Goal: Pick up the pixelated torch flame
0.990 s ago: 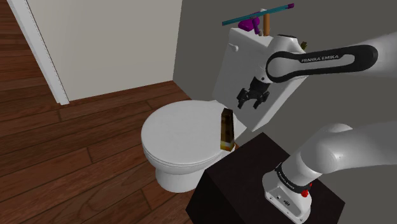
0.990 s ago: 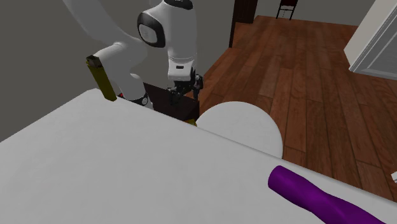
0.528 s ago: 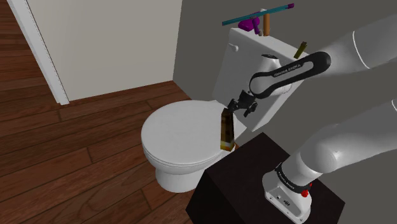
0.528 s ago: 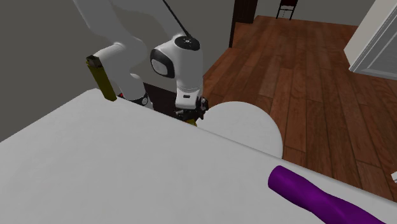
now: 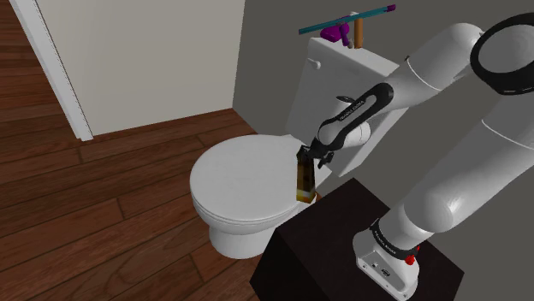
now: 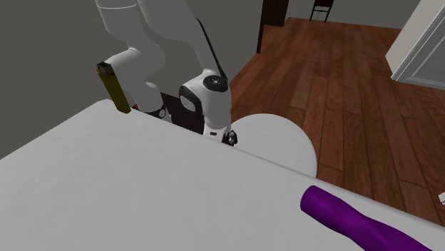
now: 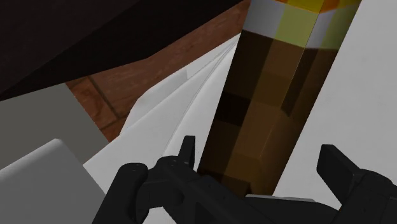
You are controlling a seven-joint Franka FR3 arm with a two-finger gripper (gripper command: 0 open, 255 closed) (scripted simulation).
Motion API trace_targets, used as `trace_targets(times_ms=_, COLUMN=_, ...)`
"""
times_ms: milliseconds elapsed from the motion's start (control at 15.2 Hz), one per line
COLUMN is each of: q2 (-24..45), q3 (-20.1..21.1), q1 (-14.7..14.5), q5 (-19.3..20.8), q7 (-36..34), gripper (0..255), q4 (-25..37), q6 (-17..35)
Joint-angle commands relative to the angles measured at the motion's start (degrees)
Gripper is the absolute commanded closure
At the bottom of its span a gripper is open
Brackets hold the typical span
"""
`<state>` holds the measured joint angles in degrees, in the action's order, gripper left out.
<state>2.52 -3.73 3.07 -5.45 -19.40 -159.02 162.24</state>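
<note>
Come down low beside the white toilet (image 5: 235, 184), right onto the pixel torch (image 7: 264, 108). Lying now between the fingers of the black gripper (image 7: 257, 153), yellow end farthest away. Wide open, holding nothing yet. Looks ready to squeeze shut

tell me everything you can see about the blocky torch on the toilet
The torch is a blocky, pixel-patterned stick: a long shaft of dark and mid-brown squares, then a pale band and yellow-orange blocks at the end away from the hand. In the shoulder view it lies on the edge of the white toilet lid, near the black stand. The jaws are open on either side of its shaft; a gap on one side shows it is not clasped yet.
</note>
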Motion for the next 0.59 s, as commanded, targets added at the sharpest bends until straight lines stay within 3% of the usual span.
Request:
trace_targets(times_ms=0, q2=3.07, q3=0.24, q1=0.04, q5=-1.21, q7=0.79, gripper=0, q4=0.84, q6=2.34)
trace_targets(times_ms=462, q2=9.26, q3=2.1, q1=1.15, q5=-4.39, q7=3.3, gripper=0, q4=1.86, q6=7.47)
trace_targets(times_ms=528, q2=9.28, q3=2.1, q1=1.21, q5=-4.42, q7=3.37, gripper=255, q4=1.86, q6=7.5)
